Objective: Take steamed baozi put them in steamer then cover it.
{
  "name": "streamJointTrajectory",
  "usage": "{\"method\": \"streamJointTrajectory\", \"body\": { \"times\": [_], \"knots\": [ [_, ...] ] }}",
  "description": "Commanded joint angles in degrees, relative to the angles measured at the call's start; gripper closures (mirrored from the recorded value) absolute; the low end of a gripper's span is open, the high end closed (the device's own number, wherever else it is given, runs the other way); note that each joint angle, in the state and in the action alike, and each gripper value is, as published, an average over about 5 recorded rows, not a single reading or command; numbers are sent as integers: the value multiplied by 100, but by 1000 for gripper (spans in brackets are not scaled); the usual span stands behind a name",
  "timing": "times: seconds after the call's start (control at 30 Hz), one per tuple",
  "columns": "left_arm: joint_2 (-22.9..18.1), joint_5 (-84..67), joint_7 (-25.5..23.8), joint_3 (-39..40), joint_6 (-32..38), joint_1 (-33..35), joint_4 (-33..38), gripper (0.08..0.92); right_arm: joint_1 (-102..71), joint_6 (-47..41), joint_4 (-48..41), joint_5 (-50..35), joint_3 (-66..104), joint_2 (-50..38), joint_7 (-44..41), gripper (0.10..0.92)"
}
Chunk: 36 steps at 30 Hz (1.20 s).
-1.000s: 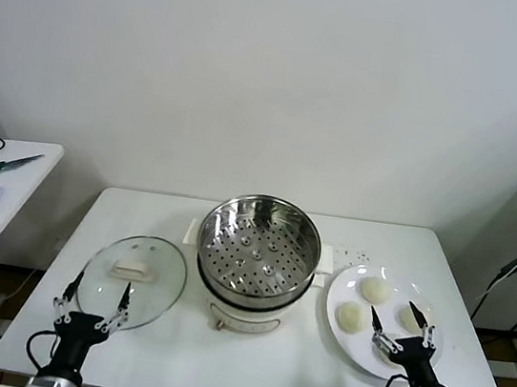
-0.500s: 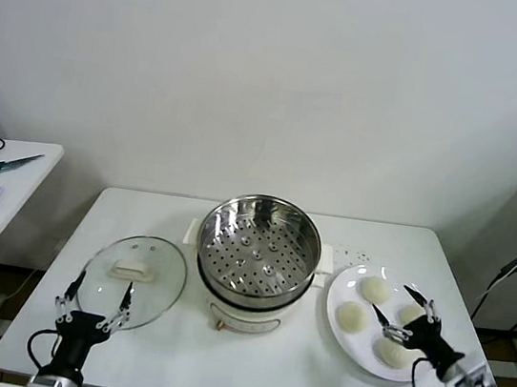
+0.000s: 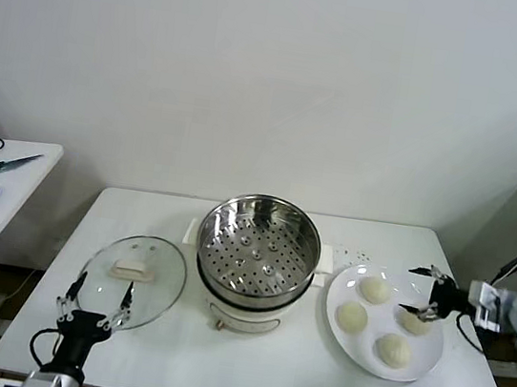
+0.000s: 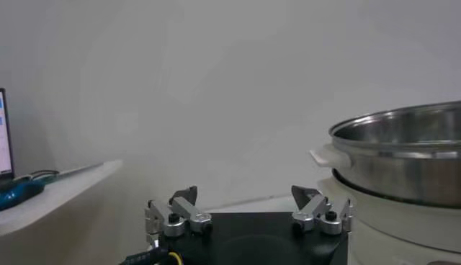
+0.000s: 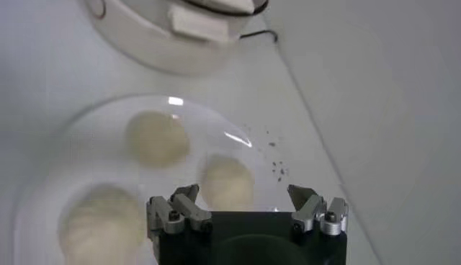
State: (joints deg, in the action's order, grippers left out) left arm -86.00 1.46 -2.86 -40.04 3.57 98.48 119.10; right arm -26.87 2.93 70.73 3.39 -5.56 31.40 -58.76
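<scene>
Four steamed baozi (image 3: 375, 290) are seen on the white plate (image 3: 339, 330), right of the steamer (image 3: 257, 249). The right gripper (image 3: 425, 294) is held open beside the rightmost bun, grasping nothing.

Bright, even light; glare on the plate (image 5: 216, 129), buns blurred.

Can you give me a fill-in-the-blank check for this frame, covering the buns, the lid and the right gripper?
1. The white plate holds ____ baozi.
2. The glass lid lies on the table, on the steamer's ____ side.
3. The right gripper, jaws ____, hovers at the plate's far right edge.
4. The steamer's perforated tray holds ____ baozi.

Missing words: four; left; open; no
</scene>
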Motion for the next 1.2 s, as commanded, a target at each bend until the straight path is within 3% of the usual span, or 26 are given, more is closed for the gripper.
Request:
{"method": "streamJointTrajectory", "body": {
  "times": [0.03,0.57,1.2],
  "knots": [
    [18,-96,6,-6,-96,-26,-13,177,2640,132,-1152,341,-2763,-78,-602,203],
    [93,-55,-27,-64,-155,-16,-178,177,2878,-34,-2335,445,-3720,1688,-619,203],
    [155,49,-16,-23,-154,-30,-264,177,2658,-38,-2973,677,-3607,2290,-604,203]
  ]
}}
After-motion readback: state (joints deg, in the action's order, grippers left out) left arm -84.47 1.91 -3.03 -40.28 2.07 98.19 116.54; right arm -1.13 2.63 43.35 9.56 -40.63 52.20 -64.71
